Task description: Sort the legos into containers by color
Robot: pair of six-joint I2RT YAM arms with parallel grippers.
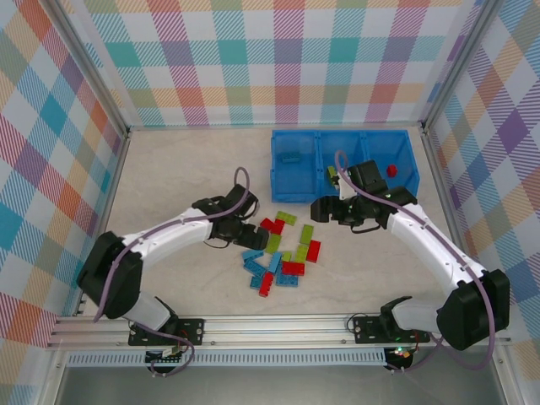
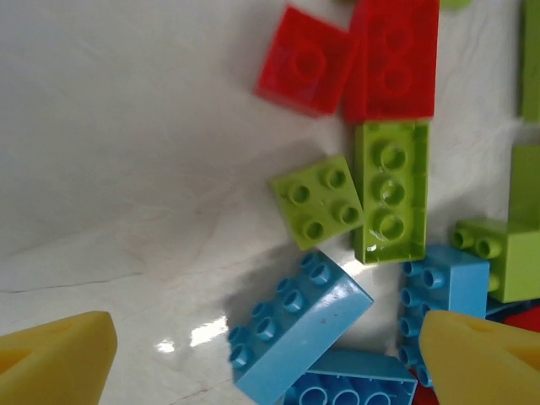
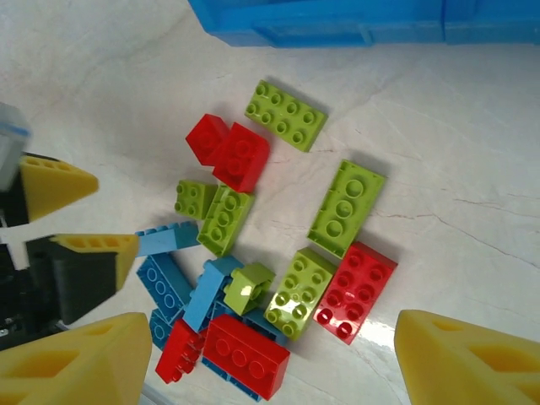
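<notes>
The legos (image 1: 283, 253) lie in a loose pile of red, lime green and light blue bricks on the table, in front of the blue bin (image 1: 408, 160) with its three containers. My left gripper (image 1: 256, 234) is low at the pile's left edge. It is open, and a light blue oblong brick (image 2: 299, 325) lies tipped on its side between its yellow fingertips (image 2: 59, 359). My right gripper (image 3: 270, 363) hovers open above the pile with nothing in it, near a red oblong brick (image 3: 354, 291) and a green one (image 3: 297, 293). In the top view, the right gripper (image 1: 323, 209) hangs between bin and pile.
The bin's left compartment holds a blue brick (image 1: 293, 157), the middle a green one (image 1: 331, 175), the right a red one (image 1: 391, 170). Checkered walls close in the table on three sides. The left arm's fingers (image 3: 55, 186) show at the left edge of the right wrist view.
</notes>
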